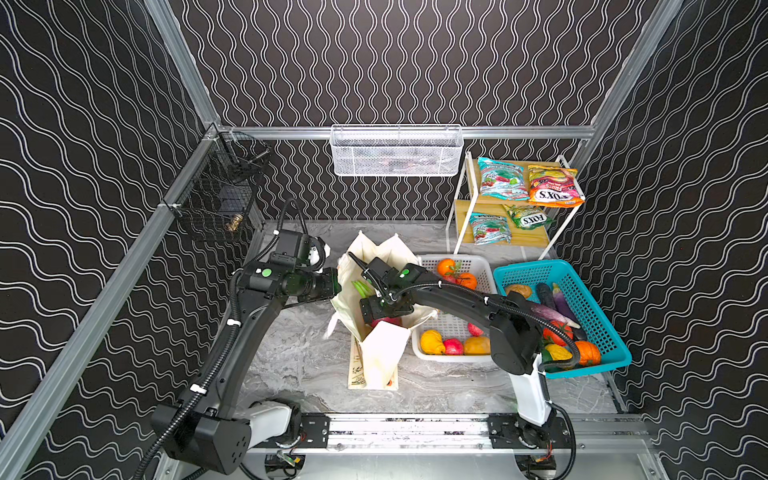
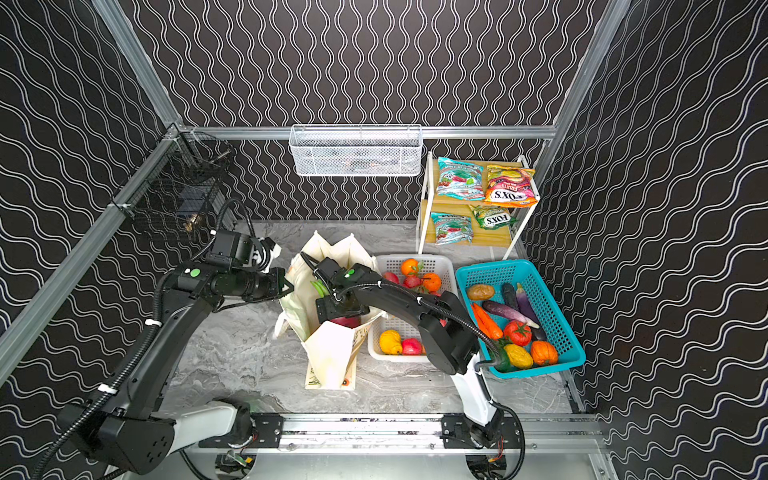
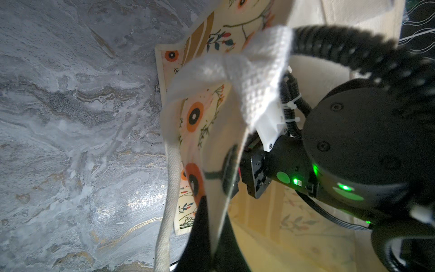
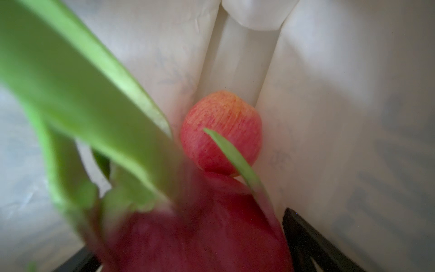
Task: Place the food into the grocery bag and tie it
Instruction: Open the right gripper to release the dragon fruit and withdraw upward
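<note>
The cream grocery bag (image 1: 382, 353) (image 2: 332, 353) stands open mid-table. My left gripper (image 3: 215, 247) (image 1: 338, 286) is shut on its left rim, the fabric pinched between the black fingers. A white handle (image 3: 254, 77) hangs at the bag's left side. My right gripper (image 4: 188, 259) is down inside the bag, its jaws wide apart. The magenta dragon fruit (image 4: 200, 230) (image 1: 386, 322) sits between them, blurred, its green scales (image 4: 94, 106) sticking up. A red-orange apple (image 4: 221, 131) rests deeper in the bag.
Right of the bag, a white basket (image 1: 457, 258) holds fruit, and a teal basket (image 1: 590, 370) holds vegetables. A small shelf (image 1: 461, 199) at the back right carries candy packets (image 1: 552, 185). Wire baskets hang on the back wall (image 1: 395, 151) and the left rail (image 1: 220, 195).
</note>
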Controlling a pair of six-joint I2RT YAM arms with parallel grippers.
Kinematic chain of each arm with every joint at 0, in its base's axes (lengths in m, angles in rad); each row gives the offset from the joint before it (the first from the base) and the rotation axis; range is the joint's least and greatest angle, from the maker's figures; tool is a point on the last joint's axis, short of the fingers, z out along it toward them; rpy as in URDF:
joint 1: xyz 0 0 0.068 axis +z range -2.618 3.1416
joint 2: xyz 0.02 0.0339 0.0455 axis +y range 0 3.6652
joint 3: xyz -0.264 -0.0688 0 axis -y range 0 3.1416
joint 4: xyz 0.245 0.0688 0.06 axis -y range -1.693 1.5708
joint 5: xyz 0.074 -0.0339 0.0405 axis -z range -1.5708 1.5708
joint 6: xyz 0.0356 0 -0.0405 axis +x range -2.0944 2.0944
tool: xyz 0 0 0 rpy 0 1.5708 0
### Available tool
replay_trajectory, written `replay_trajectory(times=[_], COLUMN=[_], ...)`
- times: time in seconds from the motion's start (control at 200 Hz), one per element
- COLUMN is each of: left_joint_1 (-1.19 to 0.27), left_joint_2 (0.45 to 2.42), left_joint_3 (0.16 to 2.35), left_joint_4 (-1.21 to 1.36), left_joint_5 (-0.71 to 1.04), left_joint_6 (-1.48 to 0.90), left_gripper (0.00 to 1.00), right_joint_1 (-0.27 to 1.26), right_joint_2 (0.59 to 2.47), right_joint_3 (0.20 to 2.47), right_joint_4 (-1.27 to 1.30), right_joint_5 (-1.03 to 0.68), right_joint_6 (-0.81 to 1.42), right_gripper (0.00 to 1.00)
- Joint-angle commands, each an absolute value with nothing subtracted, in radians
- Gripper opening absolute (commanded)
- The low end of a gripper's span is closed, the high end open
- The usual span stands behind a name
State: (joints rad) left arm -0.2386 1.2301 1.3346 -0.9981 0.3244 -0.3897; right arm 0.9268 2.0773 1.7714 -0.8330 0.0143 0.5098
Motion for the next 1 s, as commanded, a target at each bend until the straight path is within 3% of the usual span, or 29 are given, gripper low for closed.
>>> replay_trajectory(times=[0.0, 0.28, 0.636, 0.991], left_joint_1=[-0.239, -0.239, -0.239, -0.239], left_joint_2=[1.222, 1.22, 1.221, 1.223], left_joint_3=[1.33, 1.322, 1.319, 1.313], left_joint_4=[-0.983, -0.978, -0.977, -0.973], left_joint_5=[0.337, 0.339, 0.344, 0.344], left_joint_6=[-0.381, -0.385, -0.385, -0.387], left_gripper=[0.0, 0.0, 0.0, 0.0], right_joint_1=[0.928, 0.928, 0.928, 0.927], right_joint_2=[2.054, 2.05, 1.904, 1.626], right_joint_3=[1.77, 1.801, 1.868, 1.903], right_joint_4=[-0.818, -0.844, -0.856, -0.789], right_joint_5=[0.035, 0.046, 0.076, 0.183], right_joint_6=[0.523, 0.529, 0.532, 0.53], right_gripper=[0.99, 0.99, 0.99, 0.99])
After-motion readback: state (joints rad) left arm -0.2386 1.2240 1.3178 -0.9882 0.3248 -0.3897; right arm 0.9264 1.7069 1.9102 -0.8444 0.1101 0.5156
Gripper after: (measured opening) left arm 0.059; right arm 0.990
